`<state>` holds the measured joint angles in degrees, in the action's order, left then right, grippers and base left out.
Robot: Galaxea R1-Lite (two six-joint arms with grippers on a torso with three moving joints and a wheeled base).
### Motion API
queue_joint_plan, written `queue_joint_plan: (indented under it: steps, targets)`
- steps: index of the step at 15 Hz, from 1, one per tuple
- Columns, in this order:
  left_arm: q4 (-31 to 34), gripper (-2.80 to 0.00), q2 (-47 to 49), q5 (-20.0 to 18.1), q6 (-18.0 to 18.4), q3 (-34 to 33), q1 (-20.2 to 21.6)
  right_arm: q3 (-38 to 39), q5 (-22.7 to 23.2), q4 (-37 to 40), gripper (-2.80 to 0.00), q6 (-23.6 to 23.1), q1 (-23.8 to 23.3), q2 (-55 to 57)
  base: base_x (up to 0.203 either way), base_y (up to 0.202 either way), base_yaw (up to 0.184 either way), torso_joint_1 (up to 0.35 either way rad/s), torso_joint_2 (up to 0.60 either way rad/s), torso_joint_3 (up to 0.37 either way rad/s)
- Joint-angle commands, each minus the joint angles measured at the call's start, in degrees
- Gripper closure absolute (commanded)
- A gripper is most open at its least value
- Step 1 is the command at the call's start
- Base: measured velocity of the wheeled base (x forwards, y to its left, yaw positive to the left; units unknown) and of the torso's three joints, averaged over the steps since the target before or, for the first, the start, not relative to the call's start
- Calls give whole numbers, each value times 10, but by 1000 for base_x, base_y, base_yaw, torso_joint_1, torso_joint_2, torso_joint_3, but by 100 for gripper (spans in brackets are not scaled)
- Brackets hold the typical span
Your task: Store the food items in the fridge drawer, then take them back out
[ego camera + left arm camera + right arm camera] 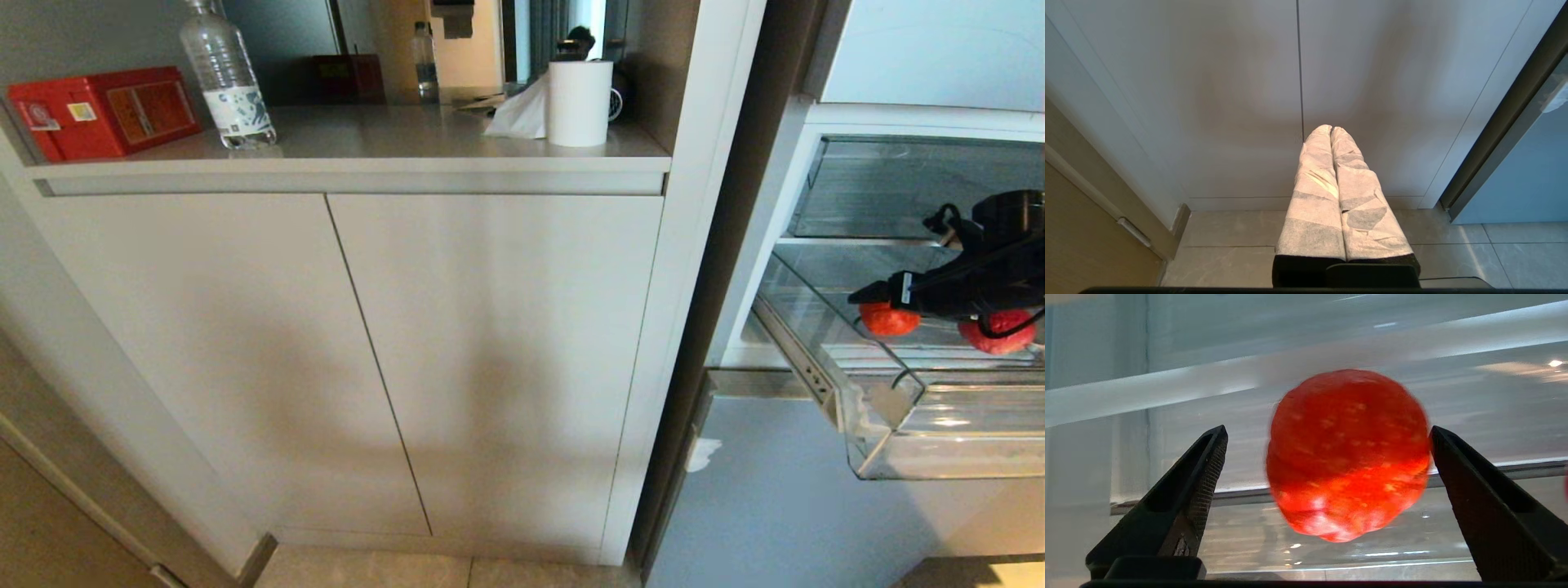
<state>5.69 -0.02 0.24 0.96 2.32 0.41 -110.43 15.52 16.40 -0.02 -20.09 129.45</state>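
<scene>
Fridge (pixel 800 506) at the right of the head view, pale blue lower panel closed, white tape bit at its left edge. Fridge drawer (pixel 939 441) pulled out over that panel, curved clear front lip foremost, left rail exposed. Second clear bin (pixel 882 188) seated above, not drawn out.

Two food items on the drawer floor, well behind the front lip: one (pixel 888 319) nearer the drawer's left wall, the other (pixel 998 333) further right, apart from each other.

Right gripper (pixel 1327 433) inside the open drawer, level with the left-hand piece; jaws spread wide, nothing pinched. In the right wrist view the red piece (pixel 1349 455) sits between the two fingers (pixel 1208 473): clear gap on one side, the other finger just at its edge, contact not determinable. Open drawer floor visible in front of and behind the piece.

Left gripper (pixel 1331 130) parked low before the white cabinet (pixel 367 351), pointing at the seam between its doors; jaws pressed together, padded in pale wrapping, holding nothing. Tiled floor (pixel 1229 253) below.

Bench (pixel 367 135) above the cabinet carrying a red box (pixel 102 110), water bottle (pixel 229 77) and paper roll (pixel 580 102), all close to its front edge.
</scene>
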Motion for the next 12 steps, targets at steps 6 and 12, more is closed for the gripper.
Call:
queue_joint_plan:
  steps: [6, 12]
  targets:
    - [0, 0, 0, 0, 0, 0, 0, -5, -1, -47, -280, 17, 2, 26, 0, 0, 0, 0, 0, 0]
    - [0, 0, 0, 0, 0, 1, 0, 5, -1, -46, -280, 23, 4, 19, 0, 0, 0, 0, 0, 0]
